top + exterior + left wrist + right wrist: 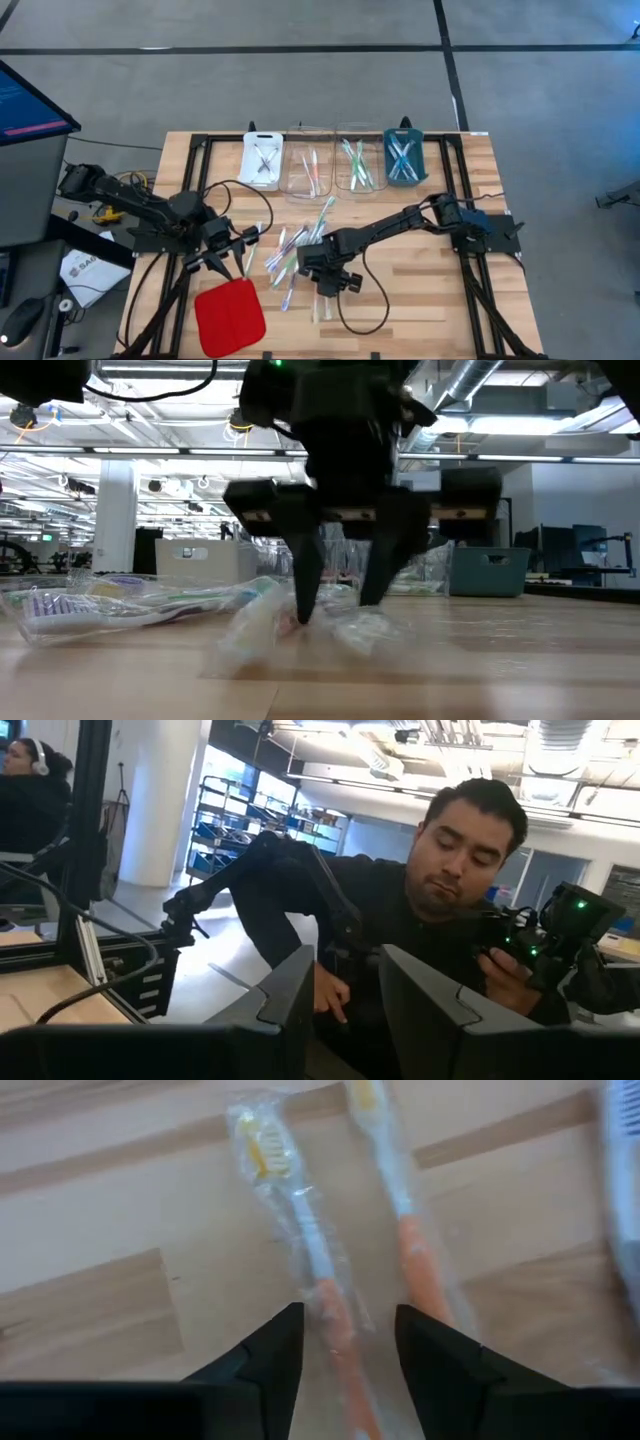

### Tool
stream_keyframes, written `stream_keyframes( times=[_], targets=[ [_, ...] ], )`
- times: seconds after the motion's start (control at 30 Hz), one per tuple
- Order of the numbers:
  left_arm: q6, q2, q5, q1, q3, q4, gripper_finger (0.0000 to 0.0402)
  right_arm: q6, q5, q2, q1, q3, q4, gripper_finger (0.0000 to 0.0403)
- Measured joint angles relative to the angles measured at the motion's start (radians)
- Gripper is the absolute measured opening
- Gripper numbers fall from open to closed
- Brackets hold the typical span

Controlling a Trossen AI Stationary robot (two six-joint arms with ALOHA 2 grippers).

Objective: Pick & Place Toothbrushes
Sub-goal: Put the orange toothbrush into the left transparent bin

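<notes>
Orange-handled wrapped toothbrush (322,1295) lies on the table (420,300), lower centre of the high view, straddled by the right gripper (348,1335), fingers parted, nothing grasped. Pick step judged in hand; closing is called for. Left gripper (347,985) is idle, parted, empty.

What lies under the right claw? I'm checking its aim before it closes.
Under the right claw, jaws open, lies a wrapped orange-handled toothbrush on the wooden table, with a second orange one beside it. The second one's lower handle is hidden behind a finger.
</notes>
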Motion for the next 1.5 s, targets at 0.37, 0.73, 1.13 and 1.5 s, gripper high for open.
stream_keyframes(
  times=[0.37, 0.73, 1.13, 1.5],
  targets=[
    [0.0, 0.0, -0.017, 0.0, 0.0, 0.0, 0.0108, 0.087, 0.003, -0.003, -0.014, -0.03, 0.034, 0.0121],
    [-0.006, 0.0, -0.017, 0.0, 0.0, 0.0, 0.0108, 0.108, 0.042, -0.004, -0.015, -0.031, 0.008, 0.0017],
    [-0.009, 0.0, -0.017, 0.0, 0.0, 0.004, 0.0108, 0.396, 0.114, -0.026, -0.012, -0.029, -0.026, 0.0007],
    [-0.009, 0.0, -0.017, -0.02, 0.001, 0.022, 0.0108, 0.681, 0.227, -0.096, -0.111, 0.153, -0.188, 0.0001]
  ],
)
